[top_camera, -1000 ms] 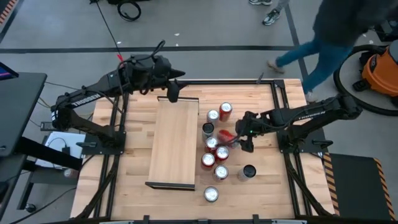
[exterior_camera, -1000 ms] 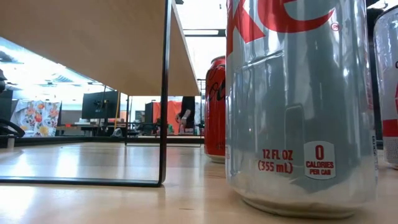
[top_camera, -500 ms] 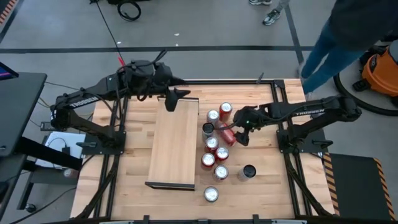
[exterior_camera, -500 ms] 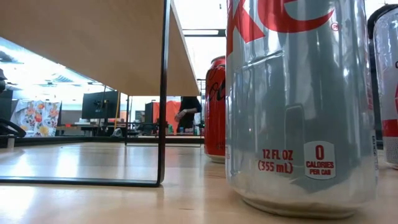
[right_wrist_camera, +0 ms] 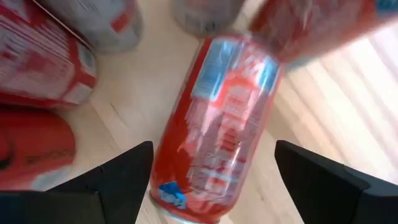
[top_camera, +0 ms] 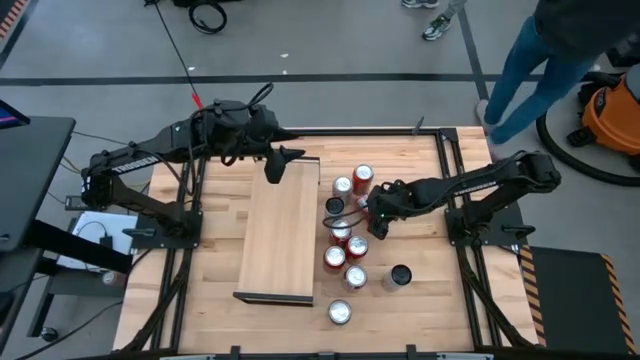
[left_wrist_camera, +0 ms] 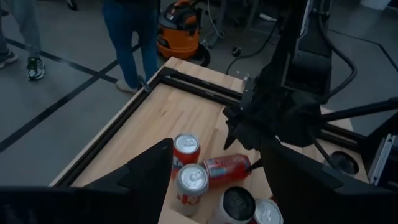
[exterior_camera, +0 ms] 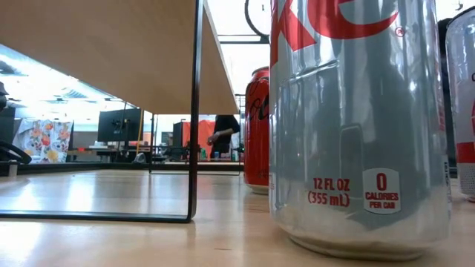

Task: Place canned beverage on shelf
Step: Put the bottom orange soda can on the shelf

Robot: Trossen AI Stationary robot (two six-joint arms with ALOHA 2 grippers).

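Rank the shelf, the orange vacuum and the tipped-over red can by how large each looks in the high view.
1. Shelf, largest by far.
2. Orange vacuum, partly cut off at the picture's edge.
3. Tipped-over red can, smallest, partly hidden under the right claw.

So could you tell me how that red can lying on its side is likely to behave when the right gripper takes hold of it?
The red can lies on its side on the table, so a nudge would probably roll it. Its smooth round wall looks slippery between the open right gripper. Upright cans crowd close, so it may knock them.
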